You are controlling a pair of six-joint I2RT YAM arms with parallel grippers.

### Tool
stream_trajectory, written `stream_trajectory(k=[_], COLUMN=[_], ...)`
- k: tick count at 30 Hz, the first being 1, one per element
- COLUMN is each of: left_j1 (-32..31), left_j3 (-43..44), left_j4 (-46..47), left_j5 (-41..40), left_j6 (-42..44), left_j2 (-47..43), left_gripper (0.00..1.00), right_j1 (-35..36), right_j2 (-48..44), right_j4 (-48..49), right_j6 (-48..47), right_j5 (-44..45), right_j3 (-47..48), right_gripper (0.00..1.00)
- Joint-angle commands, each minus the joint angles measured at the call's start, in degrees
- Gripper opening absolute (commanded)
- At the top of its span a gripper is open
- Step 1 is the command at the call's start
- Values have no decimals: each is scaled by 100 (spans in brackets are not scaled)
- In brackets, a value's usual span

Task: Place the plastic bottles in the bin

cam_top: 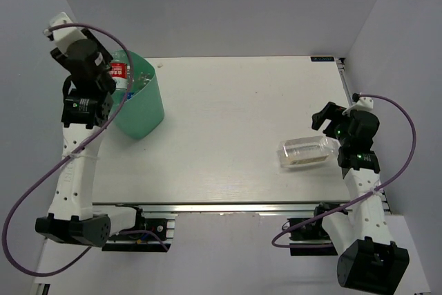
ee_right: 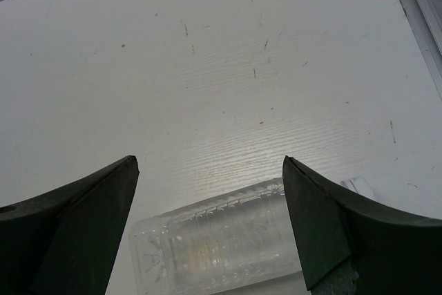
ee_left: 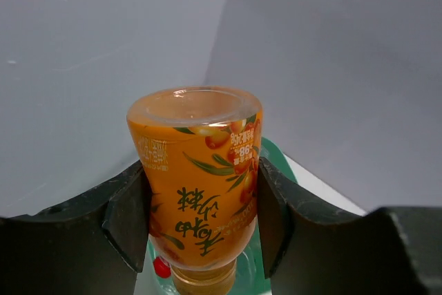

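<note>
My left gripper (ee_left: pixel 200 219) is shut on an orange-filled bottle (ee_left: pixel 197 170) and holds it cap-down over the mint-green bin (ee_left: pixel 273 155). In the top view the left gripper (cam_top: pixel 103 77) hangs over the bin (cam_top: pixel 145 112) at the far left, and its wrist hides the orange bottle. A red-labelled bottle (cam_top: pixel 119 70) lies inside the bin. A wide, clear, label-free bottle (cam_top: pixel 307 151) lies on its side on the table at the right. My right gripper (cam_top: pixel 330 129) is open just above its right end. In the right wrist view the clear bottle (ee_right: pixel 214 246) lies below and between the open gripper (ee_right: pixel 208 164).
A red cap (ee_left: pixel 161 267) shows inside the bin below the orange bottle. The white table (cam_top: pixel 235 115) ends at a metal rail along the near edge (cam_top: pixel 242 206). Grey walls enclose the left, back and right.
</note>
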Motion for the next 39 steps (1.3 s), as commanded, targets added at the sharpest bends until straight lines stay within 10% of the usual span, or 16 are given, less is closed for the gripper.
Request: stream_trajectory(k=[1,9,15,39], left_j1=[298,949,958,949], left_j3=[316,10,-88,-1924], left_j4=[-754,-634,-511,1256], left_j5=[-412,307,668,4236], left_j6=[-341,-764,-799,-738], left_j2=[620,1036,1211,-713], left_gripper=[43,63,98,98], right_j1=[-69,-201,-324,-1669], right_j2=[48,66,-171,2597], right_j4=[159,-166,-841,-44], right_j6=[-7,344,1072,2331], right_j5=[65,733,1567,424], right_j3=[56,73,38,224], right_gripper=[89,89,89,89])
